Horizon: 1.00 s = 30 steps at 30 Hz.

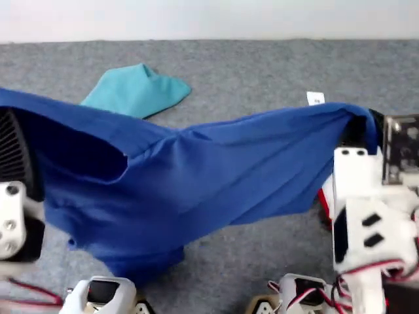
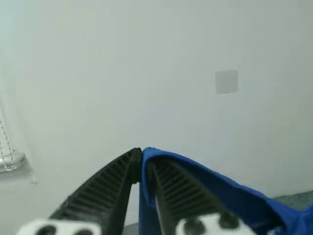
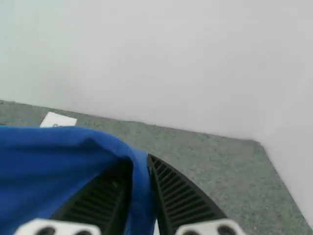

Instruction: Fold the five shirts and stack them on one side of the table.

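The left claw (image 2: 142,152) is pinching the blue shirt (image 1: 216,176). Its two ribbed fingers are pressing together on a fold of cloth that is poking out at the tips and draping down past one finger. The right claw (image 3: 146,160) is doing the same at the other end, its fingers clamping on a blue edge, with cloth bunching over one finger and running down between the two.

In the high view the blue shirt is hanging above the table (image 1: 262,72), stretching in a broad band from one claw across to the other. It is sagging lowest nearer the left claw. Whether its bottom is touching the surface there is not clear.

The teal shirt (image 1: 134,91) is lying on the table beyond the blue one. It is sitting closer to the left claw than to the right and well apart from both. A small white tag (image 1: 315,99) is lying on the table just beyond the right claw, past the held edge.

The table is showing a grey, speckled, carpet-like cover. Beyond the right claw this surface is ending in a corner where two walls are meeting. A plain white wall (image 1: 196,16) is running along the far edge. Ahead of the left claw, the wall is carrying a small square plate (image 2: 227,81), and a beaded chain (image 2: 4,134) is hanging farther along it.
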Motion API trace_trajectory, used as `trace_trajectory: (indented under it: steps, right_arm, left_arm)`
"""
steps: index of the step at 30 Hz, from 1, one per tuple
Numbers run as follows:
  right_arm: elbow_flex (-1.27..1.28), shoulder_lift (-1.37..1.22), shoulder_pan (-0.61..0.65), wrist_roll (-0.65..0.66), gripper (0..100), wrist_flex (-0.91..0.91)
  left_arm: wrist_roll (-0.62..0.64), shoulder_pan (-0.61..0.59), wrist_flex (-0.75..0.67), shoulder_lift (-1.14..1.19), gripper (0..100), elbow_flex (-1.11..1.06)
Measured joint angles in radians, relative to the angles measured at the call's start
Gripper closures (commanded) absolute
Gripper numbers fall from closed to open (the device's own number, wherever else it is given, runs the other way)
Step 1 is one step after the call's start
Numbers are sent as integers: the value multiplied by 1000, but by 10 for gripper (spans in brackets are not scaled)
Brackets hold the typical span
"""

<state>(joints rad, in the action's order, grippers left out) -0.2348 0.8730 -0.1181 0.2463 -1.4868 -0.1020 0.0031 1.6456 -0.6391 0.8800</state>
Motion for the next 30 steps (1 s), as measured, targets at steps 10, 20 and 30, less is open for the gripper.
trace_trajectory:
  steps: [10, 20, 30]
  right_arm:
    - [201, -5, 0, 0, 990, 130]
    - [483, -29, 0, 0, 990, 382]
    - [752, -121, 66, -44, 990, 804]
  left_arm:
    - [-37, 0, -87, 3, 987, -201]
    - [-37, -87, -252, 25, 987, -470]
    - [-37, -129, -404, 54, 987, -643]
